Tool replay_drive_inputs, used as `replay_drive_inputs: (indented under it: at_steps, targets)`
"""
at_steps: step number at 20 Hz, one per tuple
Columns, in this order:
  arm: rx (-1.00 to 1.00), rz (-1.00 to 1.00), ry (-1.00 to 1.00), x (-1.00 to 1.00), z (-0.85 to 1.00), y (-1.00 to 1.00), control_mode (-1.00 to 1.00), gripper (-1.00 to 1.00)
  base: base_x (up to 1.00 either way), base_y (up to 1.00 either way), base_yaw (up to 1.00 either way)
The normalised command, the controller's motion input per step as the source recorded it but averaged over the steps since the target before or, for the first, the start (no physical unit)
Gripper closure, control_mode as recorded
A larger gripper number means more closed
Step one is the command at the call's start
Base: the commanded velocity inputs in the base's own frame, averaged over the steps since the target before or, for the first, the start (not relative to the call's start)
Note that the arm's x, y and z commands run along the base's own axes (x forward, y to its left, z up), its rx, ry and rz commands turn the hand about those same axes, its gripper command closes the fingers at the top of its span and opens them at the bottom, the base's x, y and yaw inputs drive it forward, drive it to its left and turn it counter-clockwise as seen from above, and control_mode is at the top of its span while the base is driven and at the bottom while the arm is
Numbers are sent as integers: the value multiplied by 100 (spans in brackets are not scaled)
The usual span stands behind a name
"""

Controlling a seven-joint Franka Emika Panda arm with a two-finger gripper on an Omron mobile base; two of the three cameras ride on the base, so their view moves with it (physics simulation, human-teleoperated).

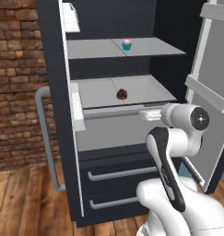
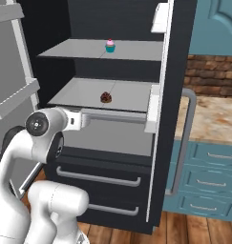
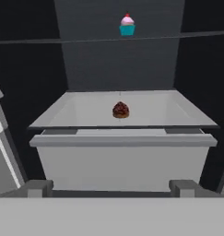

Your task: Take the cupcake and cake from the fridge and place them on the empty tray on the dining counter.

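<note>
Fridge (image 1: 58, 115) doors are wide open; the cupcake (image 1: 126, 44) sits on the upper shelf and the cake (image 1: 122, 94) on the shelf below it. Gripper (image 3: 111, 186) is spread open and empty, level with the cake's shelf, well short of the cake.

fridge (image 1: 62, 115): no brand or lettering I can spot
cupcake (image 1: 126, 44): plain wrapper, no print
cake (image 1: 122, 94): nothing written on it
drawers (image 2: 98, 183): blank fronts, no labels or numbers
</note>
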Motion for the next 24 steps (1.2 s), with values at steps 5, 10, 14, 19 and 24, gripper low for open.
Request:
replay_drive_inputs:
  at_steps: [5, 10, 14, 19, 24]
  targets:
    - [0, 0, 0, 5, 0, 0, 100, -100, 38, -15, 1]
    - [0, 0, 0, 0, 0, 0, 100, -100, 100, -38, 0]
    - [0, 0, 0, 0, 0, 0, 100, -100, 100, 2, 0]
    - [0, 0, 0, 0, 0, 0, 100, -100, 100, 17, 0]
    - [0, 0, 0, 0, 0, 0, -100, -100, 43, 8, 0]
